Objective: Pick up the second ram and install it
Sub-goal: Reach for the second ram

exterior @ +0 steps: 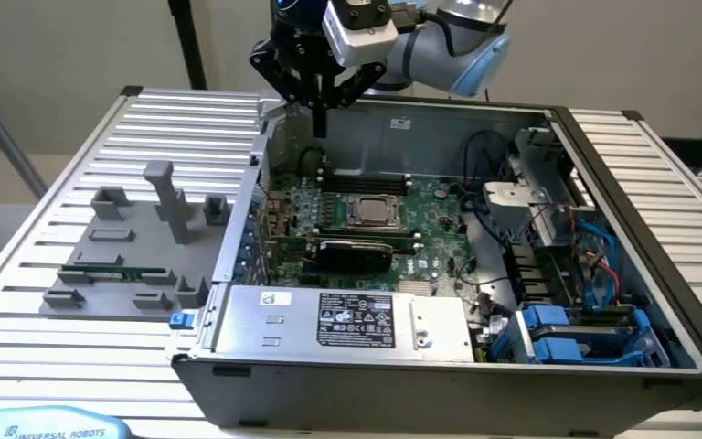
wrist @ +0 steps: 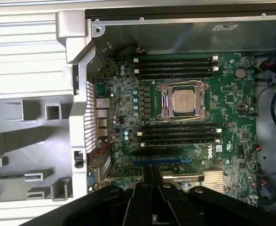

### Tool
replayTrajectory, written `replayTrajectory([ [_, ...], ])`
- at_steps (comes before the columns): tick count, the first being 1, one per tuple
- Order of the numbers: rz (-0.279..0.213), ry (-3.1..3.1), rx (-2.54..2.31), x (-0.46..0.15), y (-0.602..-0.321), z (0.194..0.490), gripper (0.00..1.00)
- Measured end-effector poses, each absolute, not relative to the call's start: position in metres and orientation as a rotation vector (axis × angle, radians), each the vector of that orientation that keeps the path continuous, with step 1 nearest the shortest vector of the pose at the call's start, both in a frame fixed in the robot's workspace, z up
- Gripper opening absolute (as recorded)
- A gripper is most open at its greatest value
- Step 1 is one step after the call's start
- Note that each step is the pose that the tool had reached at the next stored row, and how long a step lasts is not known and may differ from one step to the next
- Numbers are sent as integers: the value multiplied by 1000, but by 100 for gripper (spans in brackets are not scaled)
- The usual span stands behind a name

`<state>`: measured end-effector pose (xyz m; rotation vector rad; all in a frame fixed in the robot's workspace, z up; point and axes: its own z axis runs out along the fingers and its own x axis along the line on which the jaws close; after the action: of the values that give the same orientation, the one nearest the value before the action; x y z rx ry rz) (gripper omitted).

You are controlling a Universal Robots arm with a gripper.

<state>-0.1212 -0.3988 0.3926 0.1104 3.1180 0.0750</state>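
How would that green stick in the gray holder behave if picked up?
The ram looks thin and flat, so it is probably light and fairly stiff, like a small board. As a bare circuit board, it is likely fragile under a hard squeeze or bend. Standing on its long edge in the holder, it seems unlikely to roll.

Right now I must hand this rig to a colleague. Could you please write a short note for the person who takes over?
Claw: shut, holding nothing, hanging over the back corner of the open computer case, at the exterior view's left.
Second ram: standing in the gray holder outside the case, at the exterior view's left, apart from the claw.
Done: nothing on this stick yet.
Left: the pick-up, and seating it in the memory slots.
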Motion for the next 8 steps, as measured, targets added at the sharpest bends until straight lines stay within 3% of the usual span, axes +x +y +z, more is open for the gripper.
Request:
replayTrajectory([
  [8,75,3118,110,-144,-402,393,11],
])
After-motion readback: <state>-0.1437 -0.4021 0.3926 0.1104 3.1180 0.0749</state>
